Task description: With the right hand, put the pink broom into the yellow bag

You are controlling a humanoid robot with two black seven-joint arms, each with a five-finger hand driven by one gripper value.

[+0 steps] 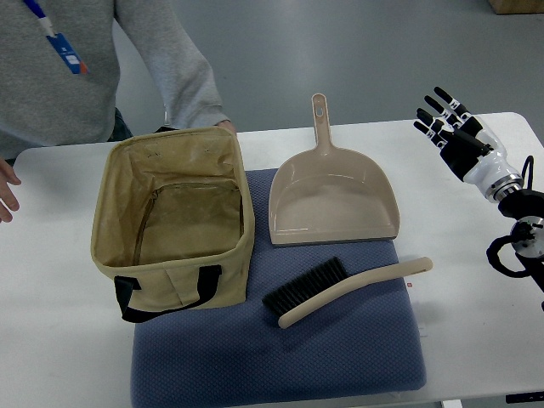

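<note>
**Broom waiting on the mat, right hand hovering wide**

Top view, the only one we are getting: the broom (348,291) is lying flat on the blue mat (280,357), near its front, dark bristles pointing left toward the bag (174,225) and the pale handle running out to the right, its tip sticking out past the mat's edge. It looks beige more than pink here. The bag is sitting open-mouthed on the mat's left side, just beside the bristle end. A dustpan (333,200) is resting behind the broom, close but apart from it.

The right hand (450,127) is hanging over the table's far right, fingers spread and gripping nothing, well apart from the broom. No left arm is showing. A person in a grey sleeve (183,76) is standing behind the bag, one hand (8,191) resting at the table's left edge.

Handling, as a guess: it is looking light and rigid, smooth plastic that may slip; the bristles are giving way, so the mid-handle, right of the brush head, is seeming the best hold. Lying flat, it is leaving little room under for fingers.
</note>
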